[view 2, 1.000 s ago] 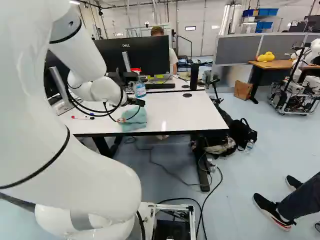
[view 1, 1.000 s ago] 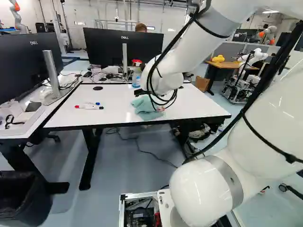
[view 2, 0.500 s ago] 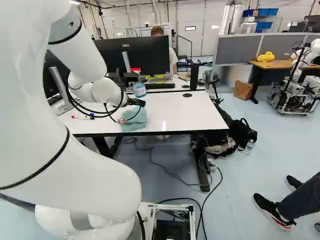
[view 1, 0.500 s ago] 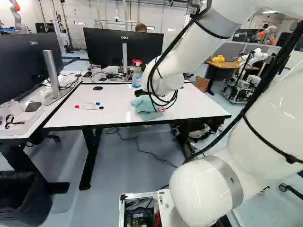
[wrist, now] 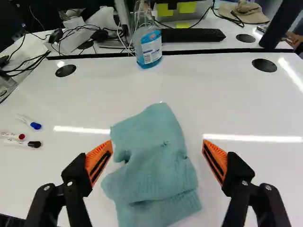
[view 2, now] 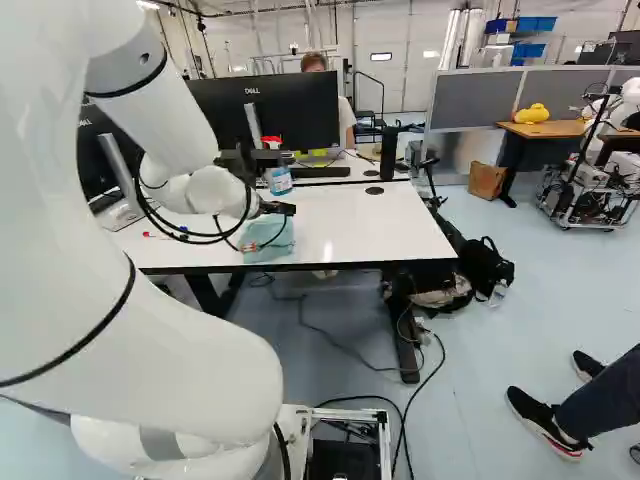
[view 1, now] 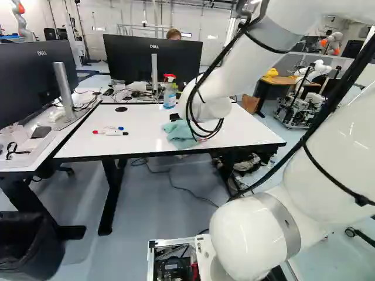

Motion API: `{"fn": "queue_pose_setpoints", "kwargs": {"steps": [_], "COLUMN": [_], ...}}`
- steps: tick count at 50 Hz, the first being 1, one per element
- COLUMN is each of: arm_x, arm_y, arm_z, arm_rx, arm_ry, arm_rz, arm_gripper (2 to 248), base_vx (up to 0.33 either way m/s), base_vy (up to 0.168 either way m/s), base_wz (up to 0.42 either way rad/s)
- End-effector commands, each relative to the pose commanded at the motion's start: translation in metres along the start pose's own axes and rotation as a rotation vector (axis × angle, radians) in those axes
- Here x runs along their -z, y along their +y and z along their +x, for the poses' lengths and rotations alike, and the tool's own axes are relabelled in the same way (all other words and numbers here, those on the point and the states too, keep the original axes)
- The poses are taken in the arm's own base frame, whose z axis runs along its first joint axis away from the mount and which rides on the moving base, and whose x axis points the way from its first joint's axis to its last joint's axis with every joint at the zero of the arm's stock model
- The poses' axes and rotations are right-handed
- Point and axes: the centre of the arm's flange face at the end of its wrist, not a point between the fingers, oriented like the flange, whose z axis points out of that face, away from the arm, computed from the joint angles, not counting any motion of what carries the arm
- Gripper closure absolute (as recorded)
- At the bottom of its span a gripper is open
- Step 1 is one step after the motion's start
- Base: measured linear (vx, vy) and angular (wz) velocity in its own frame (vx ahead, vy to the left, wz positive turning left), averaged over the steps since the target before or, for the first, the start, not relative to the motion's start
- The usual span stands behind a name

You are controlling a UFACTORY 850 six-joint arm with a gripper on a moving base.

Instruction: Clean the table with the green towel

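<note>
Reaching over the table (wrist: 236,106) with the claw (view 2: 281,208) spread wide apart above the rumpled green towel (wrist: 151,161) (folded over itself, well apart from the markers (wrist: 34,144)).

Pale green cloth towel (wrist: 152,175) running past the wrist view's edge, clear plastic spray bottle of blue liquid (wrist: 148,46) losing its top there, black bin (view 1: 29,252) cut off in the left base view.

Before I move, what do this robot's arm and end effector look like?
The arm is glossy white with rounded joints and grey bands; black cables run along it, held by thin black straps. The end effector is black, with two fingers, visible bolts and ribbed orange pads.
</note>
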Motion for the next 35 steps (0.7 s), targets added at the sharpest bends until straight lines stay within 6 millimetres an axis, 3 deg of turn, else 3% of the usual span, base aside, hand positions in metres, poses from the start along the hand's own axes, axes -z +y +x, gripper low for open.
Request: {"fn": "queue_pose_setpoints", "kwargs": {"steps": [35], "arm_x": [0.020], "arm_y": [0.033], "arm_z": [-0.053], "arm_rx": [0.004], "arm_ry": [0.134], "arm_rz": [-0.057], "arm_gripper": [3], "base_vx": [0.000], "base_vy": [0.000], "base_wz": [0.000]}}
